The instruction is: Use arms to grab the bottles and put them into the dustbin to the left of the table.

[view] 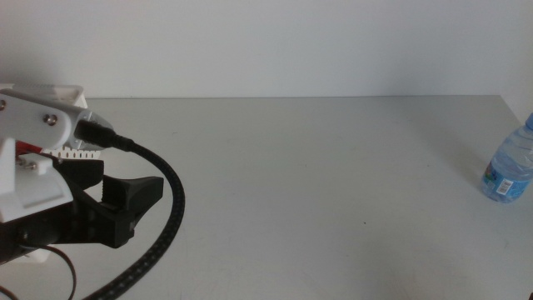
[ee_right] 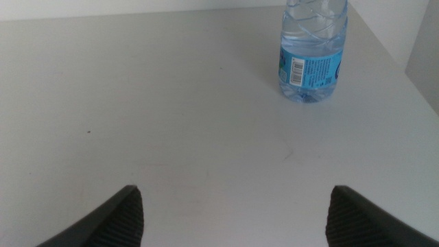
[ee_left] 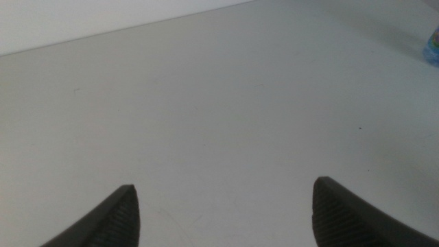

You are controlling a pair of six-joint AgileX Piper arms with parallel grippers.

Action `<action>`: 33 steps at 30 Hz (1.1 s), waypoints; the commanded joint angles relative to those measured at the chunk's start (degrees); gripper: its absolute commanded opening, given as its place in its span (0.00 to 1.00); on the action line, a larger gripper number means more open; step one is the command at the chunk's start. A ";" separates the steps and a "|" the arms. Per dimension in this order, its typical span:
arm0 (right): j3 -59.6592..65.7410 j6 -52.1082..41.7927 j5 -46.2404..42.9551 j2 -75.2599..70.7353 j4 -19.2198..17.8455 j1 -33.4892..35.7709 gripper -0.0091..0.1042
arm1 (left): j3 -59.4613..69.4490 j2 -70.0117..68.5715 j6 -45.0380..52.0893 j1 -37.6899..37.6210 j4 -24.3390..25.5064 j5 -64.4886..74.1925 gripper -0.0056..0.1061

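One water bottle stands upright on the table, far over at the right edge, well apart from the left arm. It is small and clear, with water inside and a blue label wrapped around its lower part. Its blue cap can be seen only partly, at the right edge of the middle view. It looks light, and its thin plastic wall would likely bend if squeezed hard. The smooth sides may be slippery, and a bump could tip it over. A good place to grab looks like the middle of the body, just at the label, with a soft squeeze. The right gripper is near the bottle, which stands ahead of it and off to one side. Its jaws are wide apart and hold nothing. The left gripper is over the bare table on the left side. Its jaws are also wide apart and hold nothing. In the middle view the left arm fills the near left corner, with its thick black cable curling down beside it.
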 commanded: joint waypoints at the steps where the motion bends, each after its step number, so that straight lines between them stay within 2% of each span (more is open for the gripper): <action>1: -2.85 -0.56 -3.56 3.23 -0.58 -0.25 0.69 | -1.51 -0.26 -0.89 -0.51 -0.06 -4.16 0.79; 9: -14.14 -0.56 -4.15 23.68 -2.82 -0.25 0.69 | -1.51 -0.26 -0.89 -0.51 -0.06 -4.11 0.79; 12: -16.46 -0.56 -7.34 31.29 -3.46 -0.25 0.69 | -1.51 -0.26 -0.89 -0.51 -0.06 -4.11 0.79; 15: -15.66 -1.73 -19.55 38.20 -5.63 -0.25 0.69 | -1.51 -0.26 -0.89 -0.51 -0.06 -4.11 0.79; 22: -9.04 -2.09 -53.38 53.82 -5.10 -0.25 0.69 | -1.51 -0.26 -0.89 -0.51 -0.06 -4.11 0.79; 25: -5.96 -4.50 -67.17 61.01 -2.94 -0.25 0.69 | -1.51 -0.26 -0.89 -0.51 -0.06 -4.11 0.79; 29: -3.31 -5.45 -84.06 70.48 4.74 -0.25 0.69 | -1.51 -0.26 -0.89 -0.51 -0.06 -4.11 0.79; 31: -3.31 -5.34 -88.50 74.65 7.73 -0.25 0.69 | -1.51 -0.26 -0.89 -0.51 -0.06 -4.16 0.79; 33: -3.31 -4.70 -90.24 77.85 9.15 -0.25 0.69 | -1.51 -0.26 -0.89 -0.51 -0.06 -4.09 0.79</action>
